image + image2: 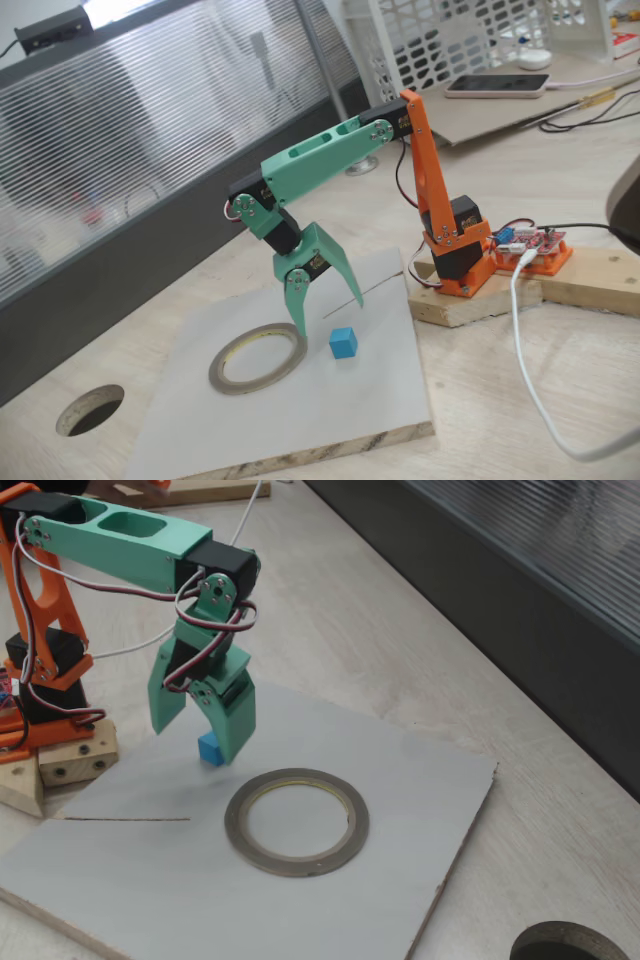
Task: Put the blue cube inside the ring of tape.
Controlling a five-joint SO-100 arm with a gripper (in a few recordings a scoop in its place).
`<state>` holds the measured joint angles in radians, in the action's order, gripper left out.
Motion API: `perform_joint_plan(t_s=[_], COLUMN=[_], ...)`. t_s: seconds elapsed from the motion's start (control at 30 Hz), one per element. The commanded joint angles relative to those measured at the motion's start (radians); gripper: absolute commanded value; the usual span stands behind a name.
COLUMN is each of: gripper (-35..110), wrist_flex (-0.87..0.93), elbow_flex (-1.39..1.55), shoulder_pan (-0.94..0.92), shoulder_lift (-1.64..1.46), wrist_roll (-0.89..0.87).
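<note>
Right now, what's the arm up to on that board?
The green gripper hangs open over the grey board, fingers pointing down, near the blue cube. It holds nothing. The cube sits on the board outside the tape ring, which lies flat beside it with nothing inside. In a fixed view the cube shows just behind one finger. The pick has not happened yet.

blue cube [343, 343]: matte plastic | board [380, 400]: smooth grey, raw chipboard edge

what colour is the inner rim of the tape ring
Yellowish, inside a grey-brown outer band; the ring of tape shows it best in this closer fixed view.
</note>
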<state>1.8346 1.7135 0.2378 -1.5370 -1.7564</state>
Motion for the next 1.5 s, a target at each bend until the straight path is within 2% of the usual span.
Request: perform_joint_plan(t_s=[0.0,0.23,0.47,1.13,1.47], gripper=[64,64,64,64,64], wrist_flex=[-0.015,-0.017,-0.017,-0.017,-0.017], elbow_flex=[-0.005,-0.005,-0.005,-0.002,-0.017], shoulder_pan=[0.020,0.021,0.150,0.141,0.141], shoulder_lift=[-0.006,-0.006,-0.006,-0.006,0.140], wrist_roll=[-0.008,-0.008,-0.009,-0.009,-0.009])
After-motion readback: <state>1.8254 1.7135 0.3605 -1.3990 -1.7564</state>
